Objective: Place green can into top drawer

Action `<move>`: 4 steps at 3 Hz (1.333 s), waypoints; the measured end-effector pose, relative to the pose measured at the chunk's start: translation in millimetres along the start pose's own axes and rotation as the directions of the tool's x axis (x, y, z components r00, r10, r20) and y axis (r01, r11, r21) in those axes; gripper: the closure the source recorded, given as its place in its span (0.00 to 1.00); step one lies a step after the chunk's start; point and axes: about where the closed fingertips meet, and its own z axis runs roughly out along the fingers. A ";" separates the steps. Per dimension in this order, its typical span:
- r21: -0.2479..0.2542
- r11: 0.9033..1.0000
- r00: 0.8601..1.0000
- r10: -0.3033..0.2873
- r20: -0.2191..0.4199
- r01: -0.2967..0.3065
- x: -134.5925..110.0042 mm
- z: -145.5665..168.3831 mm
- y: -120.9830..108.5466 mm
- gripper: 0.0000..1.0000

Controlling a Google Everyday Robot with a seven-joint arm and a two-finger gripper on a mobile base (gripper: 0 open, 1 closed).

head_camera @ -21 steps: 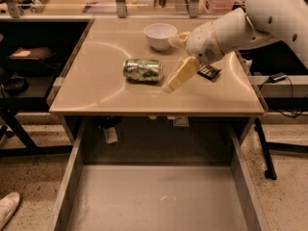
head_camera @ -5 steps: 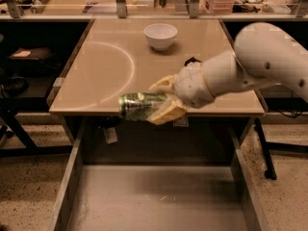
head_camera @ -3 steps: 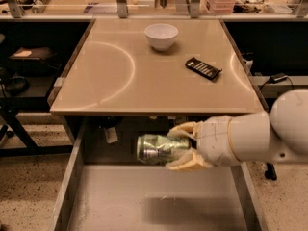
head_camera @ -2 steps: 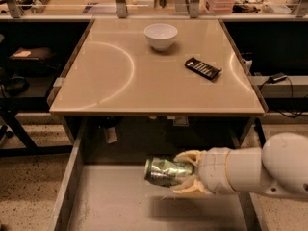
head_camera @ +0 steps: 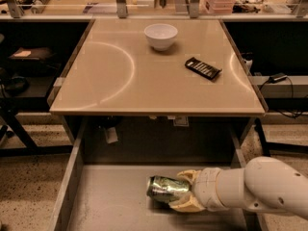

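The green can (head_camera: 166, 188) lies on its side, low inside the open top drawer (head_camera: 103, 196), close above or on its grey bottom. My gripper (head_camera: 185, 192) reaches in from the right with its cream fingers (head_camera: 188, 176) closed around the can's right end. The white arm (head_camera: 260, 186) stretches over the drawer's right wall. The drawer is pulled out below the table's front edge.
A white bowl (head_camera: 160, 35) stands at the back middle of the beige table (head_camera: 120, 76). A black flat device (head_camera: 203, 68) lies to its right. A cable and plug (head_camera: 278, 77) hang at the right side. Dark shelving stands on the left.
The gripper carried the can from the tabletop, over the front edge and down into the drawer. In the last moments it sank lower toward the drawer bottom.
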 end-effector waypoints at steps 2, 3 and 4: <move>-0.001 0.998 0.998 -0.063 -0.002 0.063 -7.2 37.3 7.8 1.00; 0.004 0.998 0.998 -0.064 -0.002 0.064 -7.5 37.6 6.5 0.82; 0.004 0.998 0.998 -0.064 -0.002 0.064 -7.5 37.6 6.5 0.59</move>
